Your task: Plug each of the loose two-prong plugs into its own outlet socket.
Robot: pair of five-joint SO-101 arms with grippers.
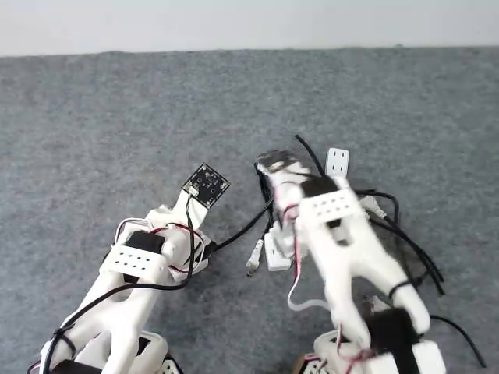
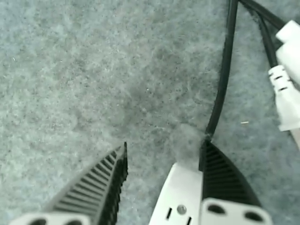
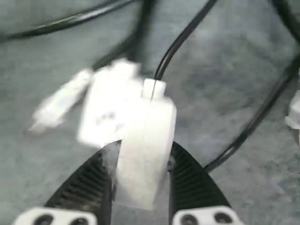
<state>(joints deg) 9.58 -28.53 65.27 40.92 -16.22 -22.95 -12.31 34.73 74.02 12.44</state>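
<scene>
Gripping a white corded block [image 3: 145, 126], the right pincer [image 3: 143, 149] has its two black ribbed fingers [image 3: 89, 183] pressed to the block's flanks. A thin black cord [image 3: 183, 42] leaves the block's far end. I can see no prongs on it. Just beyond it lies a second white piece [image 3: 110, 110], too blurred to name, with a narrower stub sticking out of it. Several more black cords cross the grey felt surface [image 3: 225, 84] around them, and I cannot count them surely.

The left pincer [image 2: 164, 147] stands wide apart and holds nothing, with bare felt between its tips. One white socket face [image 2: 176, 201], showing two slots and a screw, lies against the inner side of one finger [image 2: 220, 173]. One thick black cable [image 2: 225, 70] runs away from that finger's tip. One white ribbed plug end [image 2: 281, 82] lies off to the side, apart from the pincer.

From above there are two arms, the left arm [image 1: 129, 288] and the right arm [image 1: 351, 249]. I count at least four white pieces around them. A small slotted socket plate [image 1: 337, 161] lies on the felt just beyond the right arm. A squarish block [image 1: 277, 251] sits close against that arm, on the side towards the left arm. A slim plug [image 1: 254, 261] lies just beside the block. A tangle of black cords [image 1: 413, 257] loops along the right arm's outer side.
</scene>
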